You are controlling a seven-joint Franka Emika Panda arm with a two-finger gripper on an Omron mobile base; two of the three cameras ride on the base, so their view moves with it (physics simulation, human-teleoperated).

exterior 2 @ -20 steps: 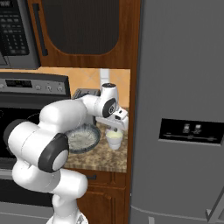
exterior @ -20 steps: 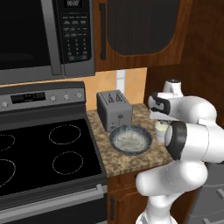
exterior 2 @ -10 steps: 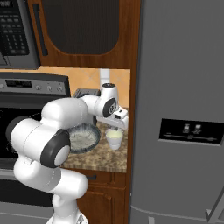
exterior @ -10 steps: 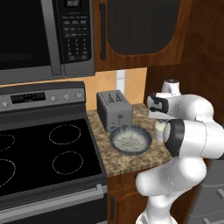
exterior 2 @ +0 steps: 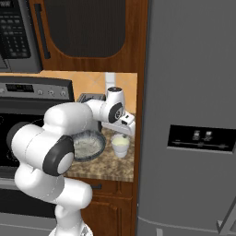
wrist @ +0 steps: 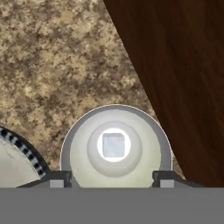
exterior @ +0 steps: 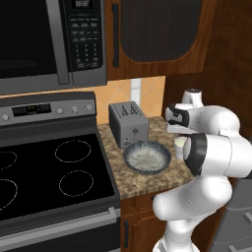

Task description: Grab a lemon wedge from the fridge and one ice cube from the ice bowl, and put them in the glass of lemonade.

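The gripper [wrist: 113, 178] hangs with jaws spread wide directly above the glass [wrist: 115, 146], fingertips [wrist: 59, 178] flanking its rim, a pale ice cube [wrist: 113, 145] inside, beside the bowl [wrist: 17, 153].

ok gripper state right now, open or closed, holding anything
Gripper: open, fingertips spread either side of the glass of lemonade, holding nothing; an ice cube sits in the glass.
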